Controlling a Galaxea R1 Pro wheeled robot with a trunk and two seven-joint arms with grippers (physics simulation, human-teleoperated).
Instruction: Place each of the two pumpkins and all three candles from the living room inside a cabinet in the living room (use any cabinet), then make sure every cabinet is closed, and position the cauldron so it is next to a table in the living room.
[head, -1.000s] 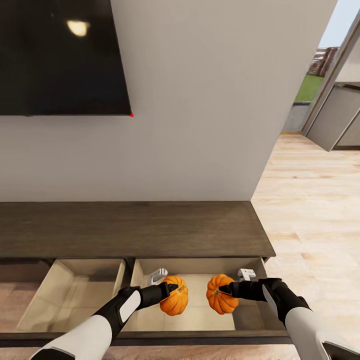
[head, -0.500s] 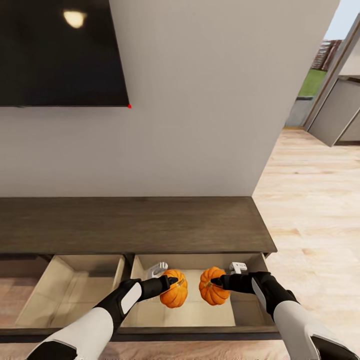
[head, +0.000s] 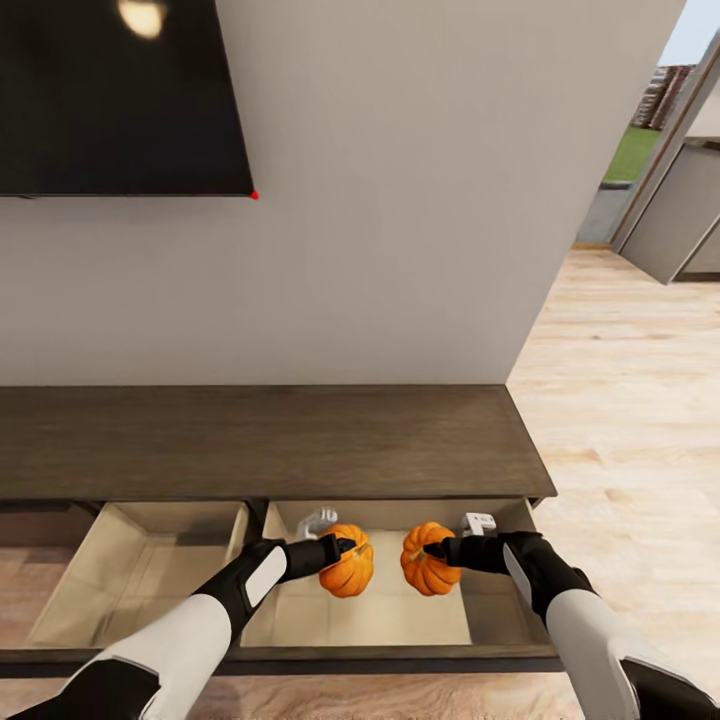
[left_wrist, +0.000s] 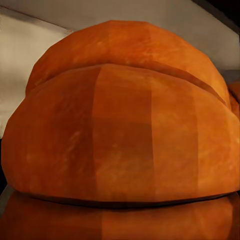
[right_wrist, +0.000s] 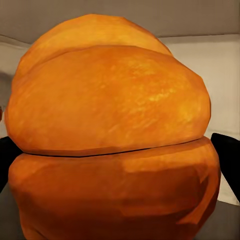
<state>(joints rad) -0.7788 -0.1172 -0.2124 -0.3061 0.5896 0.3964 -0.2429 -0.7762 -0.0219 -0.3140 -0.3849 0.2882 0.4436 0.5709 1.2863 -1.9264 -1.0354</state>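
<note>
The cabinet has a matt dark-brown wood-grain top, and its open drawers are lined with pale, smooth wood. Both pumpkins have a ribbed orange skin with a faint mottled sheen, seen close in the wrist views. At 10 o'clock the screen is glossy black and mirrors a lamp. The wall is flat matt plaster; the floor at 3 o'clock is light planked wood.

Two orange pumpkins, the left pumpkin and the right pumpkin, sit side by side in the right drawer of one long dark cabinet. That cabinet has two open drawers: a left drawer and a right drawer. One television hangs above the cabinet.
</note>
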